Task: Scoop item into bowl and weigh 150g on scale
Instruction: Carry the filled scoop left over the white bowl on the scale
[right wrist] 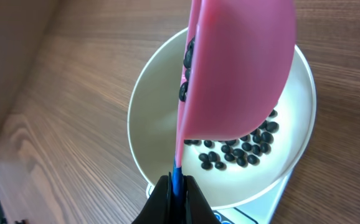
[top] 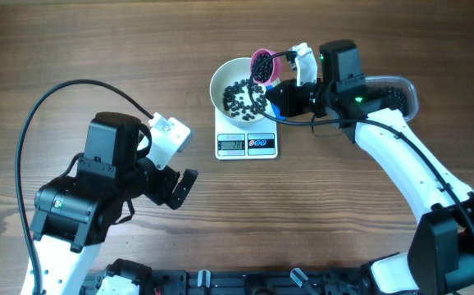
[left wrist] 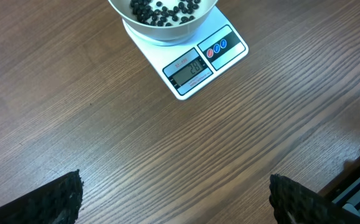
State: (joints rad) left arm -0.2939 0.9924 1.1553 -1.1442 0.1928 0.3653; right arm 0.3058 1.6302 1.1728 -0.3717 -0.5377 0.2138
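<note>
The white bowl [top: 218,82] stands on the small white scale [top: 247,145], with a thin layer of the black item [top: 241,97] inside. My right gripper [top: 283,97] is shut on the blue handle of a pink scoop [top: 262,64], which is tilted over the bowl's right rim. In the right wrist view the scoop [right wrist: 242,68] stands on edge above the bowl [right wrist: 155,118], with a few beads [right wrist: 188,56] still at its lip and more lying below [right wrist: 242,152]. My left gripper [top: 184,187] hangs open near the table's front left, with only bare wood between its fingers [left wrist: 55,199].
A clear plastic tub [top: 399,92] holding more black beads lies right of the scale, partly under my right arm. The scale's display and coloured buttons [left wrist: 198,62] face the front. A black cable [top: 48,106] loops over the left of the table.
</note>
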